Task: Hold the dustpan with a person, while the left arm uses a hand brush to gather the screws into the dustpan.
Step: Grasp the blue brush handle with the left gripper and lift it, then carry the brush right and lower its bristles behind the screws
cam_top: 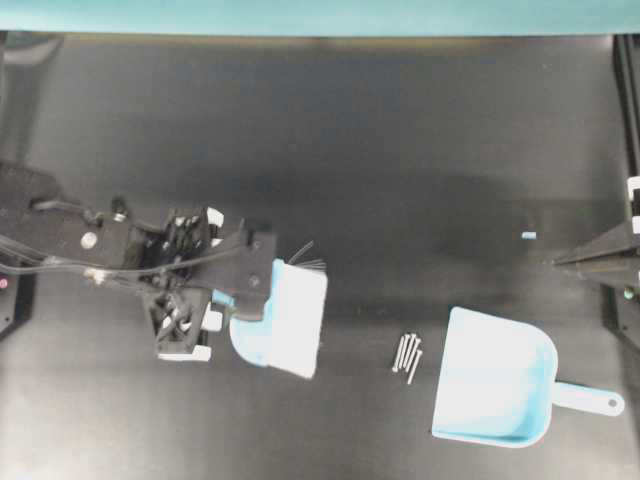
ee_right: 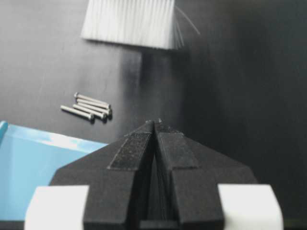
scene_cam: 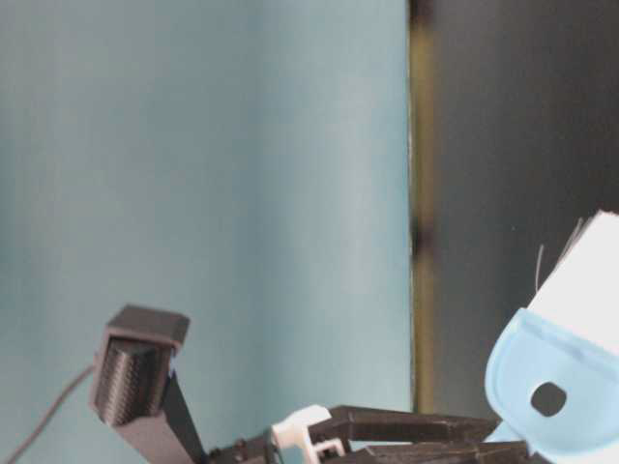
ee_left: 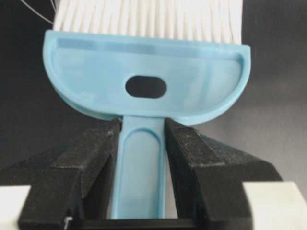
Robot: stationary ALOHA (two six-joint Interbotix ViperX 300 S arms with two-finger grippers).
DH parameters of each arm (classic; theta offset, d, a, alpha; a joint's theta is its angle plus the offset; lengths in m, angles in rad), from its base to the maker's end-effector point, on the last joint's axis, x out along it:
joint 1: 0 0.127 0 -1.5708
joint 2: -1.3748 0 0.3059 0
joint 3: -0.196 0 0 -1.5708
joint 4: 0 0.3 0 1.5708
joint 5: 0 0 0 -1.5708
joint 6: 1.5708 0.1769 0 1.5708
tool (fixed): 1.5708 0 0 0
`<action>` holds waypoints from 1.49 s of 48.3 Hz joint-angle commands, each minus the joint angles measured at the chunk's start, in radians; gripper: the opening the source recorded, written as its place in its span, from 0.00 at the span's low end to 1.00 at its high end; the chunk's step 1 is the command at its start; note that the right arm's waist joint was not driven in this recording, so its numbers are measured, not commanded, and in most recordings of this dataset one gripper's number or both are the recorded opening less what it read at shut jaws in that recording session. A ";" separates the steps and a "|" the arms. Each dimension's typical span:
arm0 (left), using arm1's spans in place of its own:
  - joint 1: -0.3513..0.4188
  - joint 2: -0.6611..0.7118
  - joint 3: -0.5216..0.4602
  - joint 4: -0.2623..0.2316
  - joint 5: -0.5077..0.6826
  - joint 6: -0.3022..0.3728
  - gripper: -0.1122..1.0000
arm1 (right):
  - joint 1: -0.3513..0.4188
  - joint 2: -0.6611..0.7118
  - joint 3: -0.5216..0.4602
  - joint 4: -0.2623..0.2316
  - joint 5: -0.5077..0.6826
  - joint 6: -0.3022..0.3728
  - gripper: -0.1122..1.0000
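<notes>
A robot lab bench set up for a two-arm test.

A bare matte black table (cam_top: pixel 300 130) fills the overhead view, closed off at 12 o'clock by a plain teal backdrop (cam_top: pixel 320 15) that also stands as a flat wall in the table-level view. Two black jointed arms with white fittings are fixed at the table's sides: the left arm (cam_top: pixel 90 245) comes in from 9 o'clock trailing loose cables, and the right tool (cam_top: pixel 575 258) pokes in from 3 o'clock beside a black frame rail (cam_top: pixel 628 90). Only a few staged props lie on the surface: a dustpan (cam_top: pixel 495 390) at 4 o'clock and a small cluster of screws (cam_top: pixel 408 355) near the middle; the left gripper holds a hand brush above the table.
</notes>
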 commanded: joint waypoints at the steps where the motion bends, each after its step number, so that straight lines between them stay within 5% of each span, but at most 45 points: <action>1: 0.003 0.003 -0.072 0.003 0.089 0.032 0.38 | 0.000 -0.009 -0.009 -0.002 0.021 -0.009 0.10; 21: 0.046 0.077 -0.293 0.005 0.491 0.181 0.38 | 0.000 -0.104 -0.043 -0.003 0.267 -0.009 0.10; 29: 0.055 0.124 -0.403 0.008 0.611 0.201 0.38 | -0.002 -0.114 -0.041 -0.003 0.264 -0.009 0.10; 58: 0.035 0.331 -0.607 0.008 0.629 0.267 0.38 | 0.000 -0.117 -0.041 -0.003 0.264 -0.008 0.10; 72: 0.005 0.423 -0.781 0.009 0.663 0.291 0.38 | 0.000 -0.118 -0.041 -0.003 0.264 -0.008 0.10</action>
